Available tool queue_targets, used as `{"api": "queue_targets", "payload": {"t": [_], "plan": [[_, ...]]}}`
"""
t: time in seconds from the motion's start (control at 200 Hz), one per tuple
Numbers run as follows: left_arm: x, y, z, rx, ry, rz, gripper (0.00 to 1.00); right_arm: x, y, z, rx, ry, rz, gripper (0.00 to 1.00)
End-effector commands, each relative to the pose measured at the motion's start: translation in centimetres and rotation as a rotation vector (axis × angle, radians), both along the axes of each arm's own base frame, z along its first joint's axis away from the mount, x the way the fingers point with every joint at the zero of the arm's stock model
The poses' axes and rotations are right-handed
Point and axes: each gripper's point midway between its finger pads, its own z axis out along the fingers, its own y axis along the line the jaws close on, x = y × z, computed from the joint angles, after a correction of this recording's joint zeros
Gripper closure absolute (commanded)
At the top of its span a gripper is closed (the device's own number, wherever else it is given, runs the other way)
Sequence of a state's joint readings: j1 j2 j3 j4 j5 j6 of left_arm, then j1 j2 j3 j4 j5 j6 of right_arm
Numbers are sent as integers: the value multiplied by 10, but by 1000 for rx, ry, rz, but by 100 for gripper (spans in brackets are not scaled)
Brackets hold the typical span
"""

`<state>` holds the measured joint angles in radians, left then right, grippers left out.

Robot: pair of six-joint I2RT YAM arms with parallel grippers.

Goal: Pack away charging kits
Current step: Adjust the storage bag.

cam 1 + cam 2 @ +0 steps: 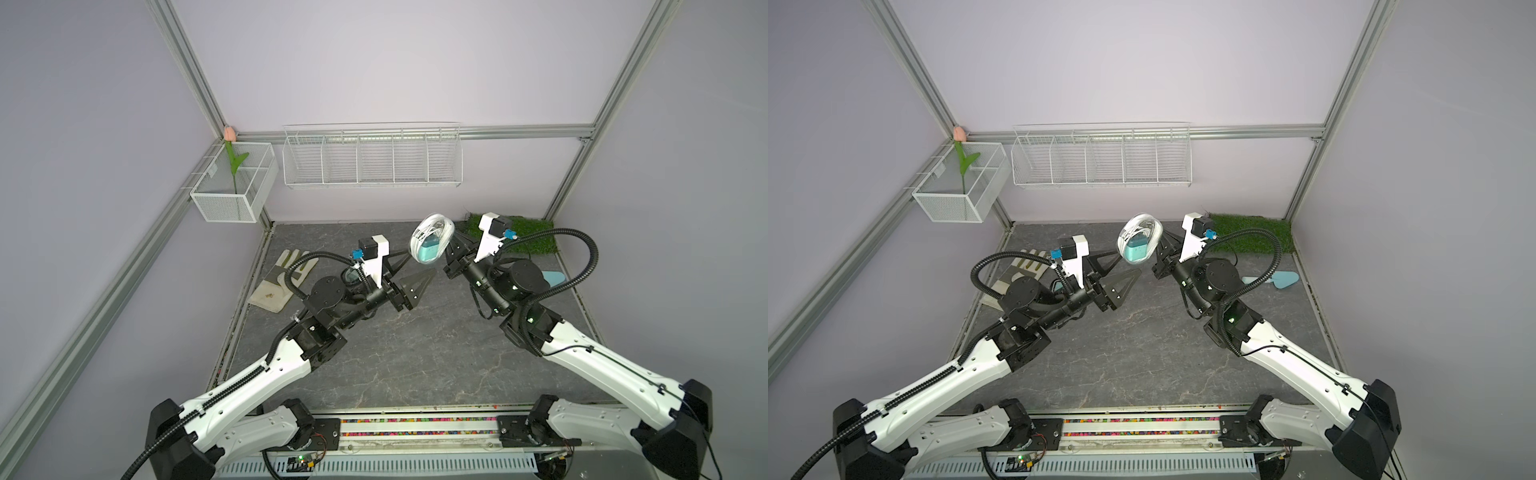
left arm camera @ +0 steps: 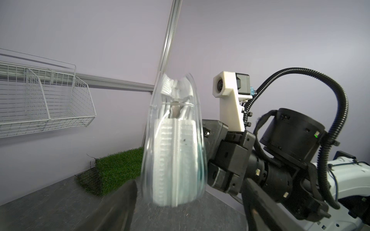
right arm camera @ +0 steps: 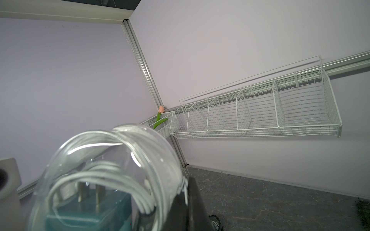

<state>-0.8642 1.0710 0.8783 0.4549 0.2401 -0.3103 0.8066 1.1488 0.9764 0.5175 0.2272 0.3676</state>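
Slippage is the risk: the right fingers (image 3: 192, 204) pinch only the rim of the clear case (image 1: 432, 243), raised above the bench (image 1: 415, 353), while the left fingers (image 1: 415, 284) stand spread beside it. A clumsy nudge could dislodge it. Inside sit a teal adapter (image 1: 1137, 251) and a coiled white cable (image 3: 120, 180).

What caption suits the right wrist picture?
Right gripper pinches a clear case holding a coiled white cable and teal plug adapter, wire basket behind.

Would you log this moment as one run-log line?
right gripper: shut on case, raised | left gripper: open beside it | inside: teal adapter, white cable
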Motion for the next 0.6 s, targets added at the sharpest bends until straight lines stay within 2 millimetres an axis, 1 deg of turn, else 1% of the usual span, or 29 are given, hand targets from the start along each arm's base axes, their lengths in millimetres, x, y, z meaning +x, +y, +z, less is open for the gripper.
{"api": "queue_targets", "payload": {"t": [0.0, 0.055, 0.1, 0.195, 0.265, 0.37, 0.4, 0.48, 0.54, 0.595], "plan": [[0, 0, 23, -65, -49, -7, 23, 0, 0, 10, 70, -9, -12, 94], [2, -1, 25, -67, -56, 2, 32, -1, 3, 10, 70, -9, -10, 94], [2, -1, 26, -74, -66, 4, 35, 0, 4, 8, 69, -6, -12, 94], [1, -1, 32, -91, -78, -4, 37, 1, 5, 7, 69, -2, -18, 94], [2, -2, 35, -95, -78, -4, 42, 1, 4, 6, 68, -2, -21, 94], [4, 0, 37, -109, -73, 12, 45, 1, 5, 5, 65, -1, -24, 94], [6, 3, 39, -122, -67, 28, 44, 1, 5, 5, 65, -1, -25, 94], [14, 12, 39, -143, -45, 89, 26, 0, 4, 4, 63, -2, -29, 94], [15, 14, 39, -146, -45, 97, 22, -1, 4, 5, 63, -3, -27, 94], [17, 14, 39, -143, -40, 102, 21, -1, 4, 4, 63, -3, -24, 94]]}}
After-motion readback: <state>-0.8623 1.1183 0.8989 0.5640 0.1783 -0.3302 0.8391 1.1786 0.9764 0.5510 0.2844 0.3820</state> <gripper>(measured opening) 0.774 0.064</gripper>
